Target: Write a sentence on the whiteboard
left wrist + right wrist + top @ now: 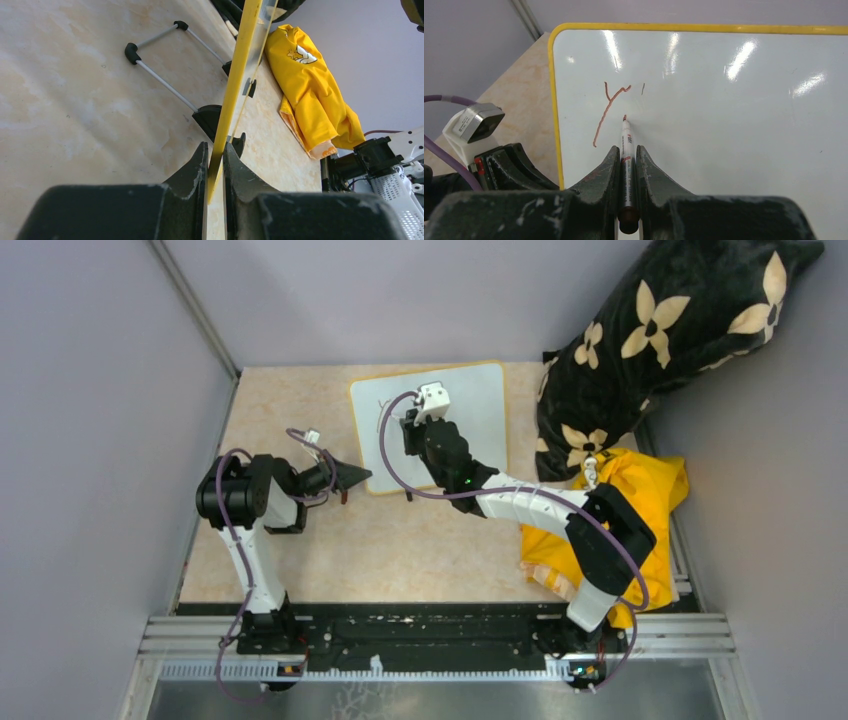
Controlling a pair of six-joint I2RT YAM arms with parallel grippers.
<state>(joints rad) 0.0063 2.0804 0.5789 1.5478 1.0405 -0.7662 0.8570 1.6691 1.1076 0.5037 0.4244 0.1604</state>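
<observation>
The whiteboard, white with a thin yellow frame, lies tilted at the table's back centre. My left gripper is shut on the board's near left corner; the left wrist view shows the yellow edge clamped between the fingers. My right gripper is shut on a white marker whose reddish tip touches the board. Of the sentence only a reddish-brown "Y" and a short stroke show, at the board's upper left.
A black flowered pillow leans at the back right. A yellow shirt lies under the right arm, also in the left wrist view. The board's wire stand with black feet rests on the beige table. Grey walls enclose it.
</observation>
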